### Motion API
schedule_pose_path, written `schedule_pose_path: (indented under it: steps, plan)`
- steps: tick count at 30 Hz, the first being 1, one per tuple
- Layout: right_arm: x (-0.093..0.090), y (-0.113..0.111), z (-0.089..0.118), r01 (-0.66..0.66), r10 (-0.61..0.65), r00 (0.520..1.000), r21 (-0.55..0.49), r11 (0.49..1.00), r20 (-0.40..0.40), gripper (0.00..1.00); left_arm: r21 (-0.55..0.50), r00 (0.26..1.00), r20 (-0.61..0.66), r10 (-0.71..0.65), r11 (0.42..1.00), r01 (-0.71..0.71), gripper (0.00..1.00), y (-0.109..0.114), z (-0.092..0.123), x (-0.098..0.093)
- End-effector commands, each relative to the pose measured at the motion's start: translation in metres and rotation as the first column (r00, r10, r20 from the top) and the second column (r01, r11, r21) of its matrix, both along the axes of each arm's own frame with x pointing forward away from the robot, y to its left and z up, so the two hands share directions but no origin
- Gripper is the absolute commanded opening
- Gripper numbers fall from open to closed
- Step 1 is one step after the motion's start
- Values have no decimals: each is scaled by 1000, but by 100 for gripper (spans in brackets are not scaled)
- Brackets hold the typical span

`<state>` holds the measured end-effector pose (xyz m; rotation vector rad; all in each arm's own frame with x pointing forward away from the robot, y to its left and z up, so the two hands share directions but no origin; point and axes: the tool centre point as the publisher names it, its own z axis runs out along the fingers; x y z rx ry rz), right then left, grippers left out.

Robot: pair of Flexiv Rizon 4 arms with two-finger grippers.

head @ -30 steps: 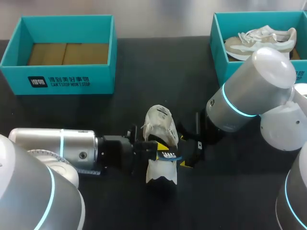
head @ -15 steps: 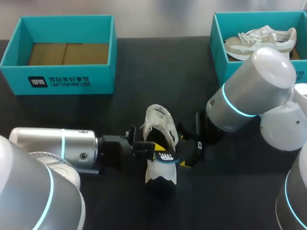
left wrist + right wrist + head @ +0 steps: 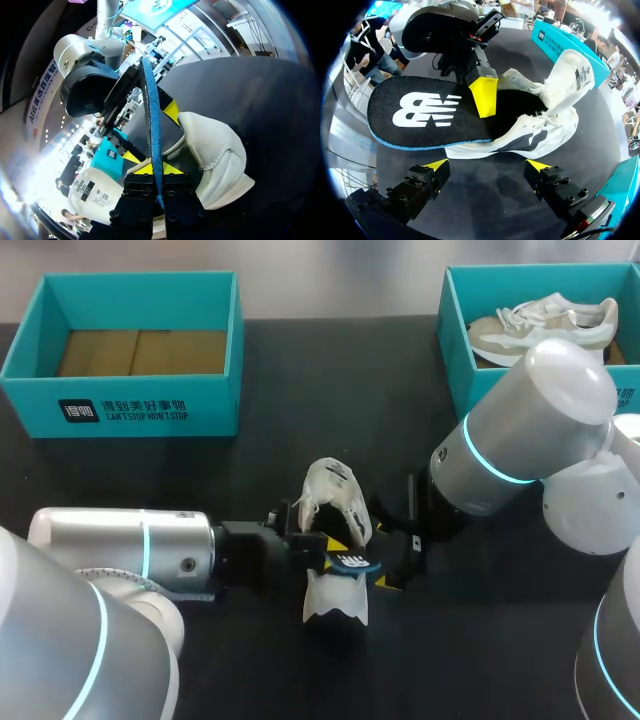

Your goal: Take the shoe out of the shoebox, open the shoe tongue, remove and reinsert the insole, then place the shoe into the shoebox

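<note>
A: What differs from 1 s ago?
B: The insole (image 3: 425, 112), clamped in the left gripper (image 3: 157, 170), has shifted slightly rightward over the shoe (image 3: 545, 125), mid-table; the right gripper (image 3: 488, 165) stands wide beside it.
A: Surface?
B: Black table (image 3: 280, 390); teal shoebox (image 3: 130, 410) far left, second shoebox (image 3: 455, 350) far right.
A: Axis?
B: Near-to-far, tongue end far.

L gripper (image 3: 158, 172) clamping insole (image 3: 150, 110), R gripper (image 3: 487, 165) spread wide

Shoe (image 3: 547, 107): white cloth upper, matt. Insole (image 3: 420, 112): black fabric top, fine-textured, matt; blue foam edge. Table (image 3: 300, 380): black, smooth, matt. Box (image 3: 130, 415): teal card, smooth, slight sheen. Left arm (image 3: 120, 545), right arm (image 3: 530, 420): silver shells, smooth, glossy.
</note>
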<state>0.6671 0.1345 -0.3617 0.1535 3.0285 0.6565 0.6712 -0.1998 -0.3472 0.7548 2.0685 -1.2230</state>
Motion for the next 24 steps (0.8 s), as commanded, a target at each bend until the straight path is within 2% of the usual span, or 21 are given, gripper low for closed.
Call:
schedule_pose_path:
  steps: [1,4,6,8,14,20,23,24]
  plan:
    - [-1,0,-1,1,-1,1000,1,1000,2,100,-27,1000,-9,3,1000,-3,0,0,5,-4]
    - [-1,0,-1,1,-1,1000,1,1000,2,100,-55,1000,-24,-1,998,-1,0,0,11,-8]
    - [-1,0,-1,1,-1,1000,1,1000,2,100,-65,1000,-29,-2,998,0,8,1,14,-10]
    - [-1,0,-1,1,-1,1000,1,1000,2,100,-79,999,-42,-6,997,3,23,1,18,-12]
    - [-1,0,-1,1,-1,1000,1,1000,2,100,-95,998,-53,-14,995,9,34,1,26,-17]
    - [-1,0,-1,1,-1,1000,1,1000,2,100,-104,998,-55,-24,994,18,29,-1,28,-19]
    - [-1,0,-1,1,-1,1000,1,1000,2,100,-97,998,-56,-40,995,34,17,-5,29,-20]
    - [-1,0,-1,1,-1,1000,1,1000,2,100,-81,998,-48,-47,996,43,3,-7,28,-19]
